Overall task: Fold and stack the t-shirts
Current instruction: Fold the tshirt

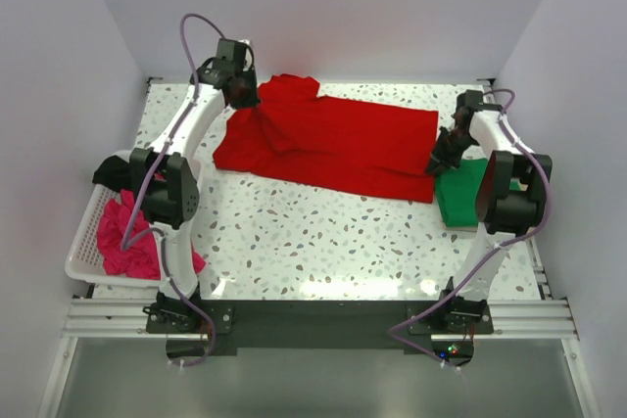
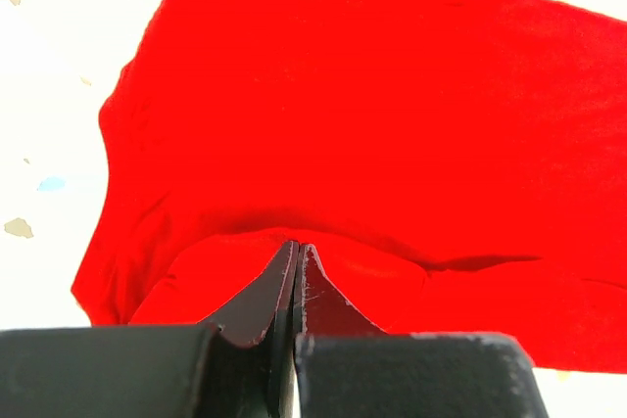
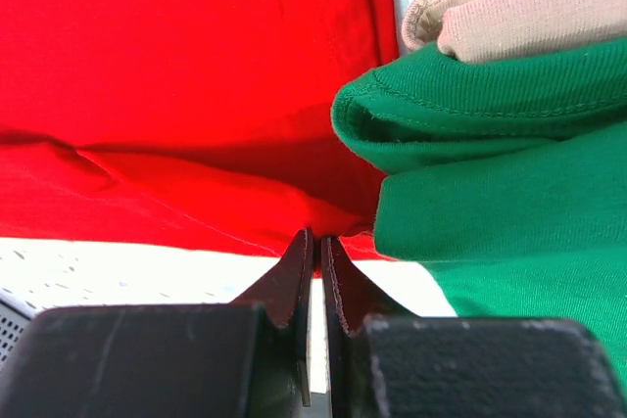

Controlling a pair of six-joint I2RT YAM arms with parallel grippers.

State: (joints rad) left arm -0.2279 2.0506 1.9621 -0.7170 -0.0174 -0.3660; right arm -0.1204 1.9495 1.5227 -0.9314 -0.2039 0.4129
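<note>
Speckled white table (image 1: 323, 232), plain pale walls (image 1: 343, 7), left claw (image 1: 247, 105) and right claw (image 1: 434, 167) each pinching the red t-shirt (image 1: 333, 144)

speckled table (image 1: 323, 232) | red t-shirt (image 1: 343, 139) spread | green t-shirt (image 1: 460, 198) right | basket (image 1: 83, 237) left edge

Overhead, wrist close-ups: shared red t-shirt (image 1: 333, 149)

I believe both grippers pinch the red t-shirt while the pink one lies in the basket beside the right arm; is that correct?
Not quite: the top external view shows the basket with the pink t-shirt beside the left arm.
</note>
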